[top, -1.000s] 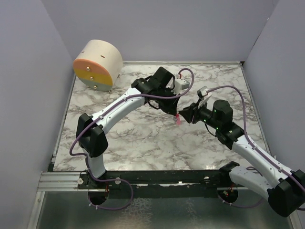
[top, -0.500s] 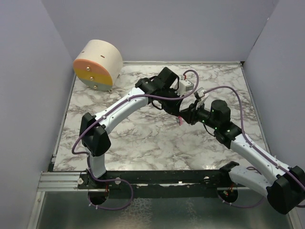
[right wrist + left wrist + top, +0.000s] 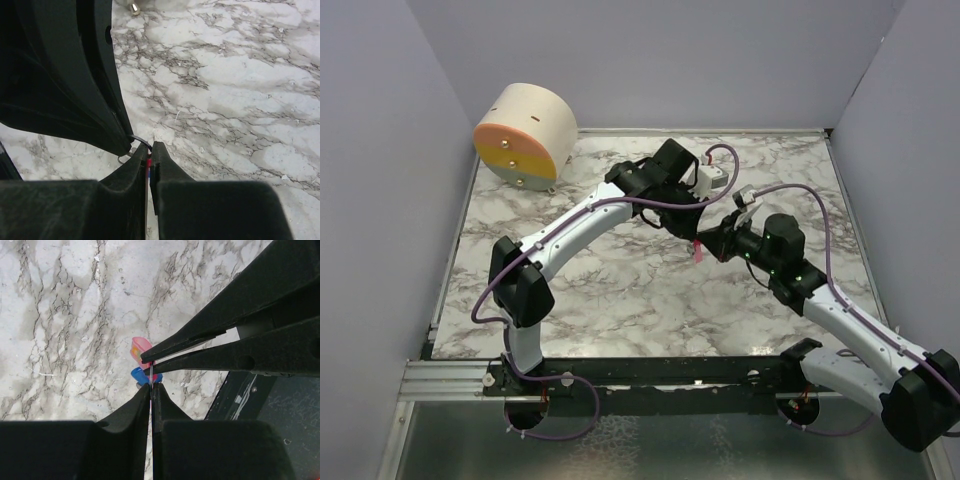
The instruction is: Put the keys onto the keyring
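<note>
Right gripper [image 3: 151,152] pinches a pink key's ring; thin keyring [image 3: 142,141] meets left gripper [image 3: 125,148] above marble table [image 3: 240,75].

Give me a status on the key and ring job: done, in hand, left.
Done: the pink key is on the ring. The left end effector pinches the thin ring with its blue tag; the right end effector grips the ring too. In hand: the two tips meet, key on ring. Left: letting go of the ring with the left end effector.
</note>
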### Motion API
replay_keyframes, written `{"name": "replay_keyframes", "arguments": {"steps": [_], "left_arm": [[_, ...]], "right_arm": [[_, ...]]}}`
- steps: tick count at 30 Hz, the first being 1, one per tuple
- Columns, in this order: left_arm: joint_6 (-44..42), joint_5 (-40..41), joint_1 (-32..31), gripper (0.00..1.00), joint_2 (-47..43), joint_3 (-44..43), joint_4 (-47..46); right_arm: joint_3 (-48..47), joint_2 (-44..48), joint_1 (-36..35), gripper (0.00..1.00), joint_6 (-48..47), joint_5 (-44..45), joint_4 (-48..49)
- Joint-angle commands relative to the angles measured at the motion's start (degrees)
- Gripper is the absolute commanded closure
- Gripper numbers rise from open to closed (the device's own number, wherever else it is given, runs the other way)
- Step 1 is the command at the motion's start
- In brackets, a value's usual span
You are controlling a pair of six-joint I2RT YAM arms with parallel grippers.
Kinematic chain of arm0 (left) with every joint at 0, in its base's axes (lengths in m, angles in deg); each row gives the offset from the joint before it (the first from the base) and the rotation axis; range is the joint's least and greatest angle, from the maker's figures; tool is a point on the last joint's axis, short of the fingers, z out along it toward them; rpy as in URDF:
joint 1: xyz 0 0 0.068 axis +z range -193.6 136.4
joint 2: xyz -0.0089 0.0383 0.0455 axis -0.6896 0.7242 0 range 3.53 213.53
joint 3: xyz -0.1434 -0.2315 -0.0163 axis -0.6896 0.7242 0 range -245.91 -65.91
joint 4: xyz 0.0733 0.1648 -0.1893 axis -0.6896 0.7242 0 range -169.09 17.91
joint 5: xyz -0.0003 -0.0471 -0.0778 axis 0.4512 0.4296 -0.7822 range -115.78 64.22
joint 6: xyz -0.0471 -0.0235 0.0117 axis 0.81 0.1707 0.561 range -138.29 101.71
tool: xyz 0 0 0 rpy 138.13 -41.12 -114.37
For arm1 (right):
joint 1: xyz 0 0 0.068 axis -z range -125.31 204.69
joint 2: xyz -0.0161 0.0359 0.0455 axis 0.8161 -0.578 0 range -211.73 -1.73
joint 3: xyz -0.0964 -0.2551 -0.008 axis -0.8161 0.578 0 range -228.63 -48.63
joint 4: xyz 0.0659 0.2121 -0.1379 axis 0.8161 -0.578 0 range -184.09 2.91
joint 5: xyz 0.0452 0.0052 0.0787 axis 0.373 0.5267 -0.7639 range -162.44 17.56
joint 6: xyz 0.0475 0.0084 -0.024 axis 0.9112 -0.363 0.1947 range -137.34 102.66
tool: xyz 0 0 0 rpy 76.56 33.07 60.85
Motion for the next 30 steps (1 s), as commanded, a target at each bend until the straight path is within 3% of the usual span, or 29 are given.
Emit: {"name": "replay_keyframes", "arguments": {"steps": [1,7,12,15,19,22,30], "left_arm": [[2.0,1.3,-0.8,0.89,-1.4,-1.0,-1.2],[4.9,4.8,-0.8,0.82,-6.0,3.8,-8.7],[8.2,13.2,-0.7,0.8,-13.9,12.0,-20.6],[10.8,19.6,-0.6,0.78,-20.9,20.8,-31.7],[14.7,24.0,-0.7,0.59,-32.5,39.8,-52.7],[15.3,23.5,-0.6,0.56,-36.8,49.4,-65.5],[16.6,18.0,-0.6,0.53,-34.6,54.0,-72.8]], "right_arm": [[2.0,1.1,0.3,0.98,4.2,3.9,5.3],[5.9,2.7,0.3,0.99,9.6,5.7,12.0],[10.5,5.3,0.4,0.99,13.8,7.9,19.7],[12.4,6.5,0.4,0.99,16.0,8.7,23.0],[16.5,8.3,0.4,0.99,19.1,8.6,30.1],[18.9,8.8,0.5,0.99,21.4,8.4,35.3],[24.5,5.9,0.5,0.99,24.9,6.9,52.9]]}}
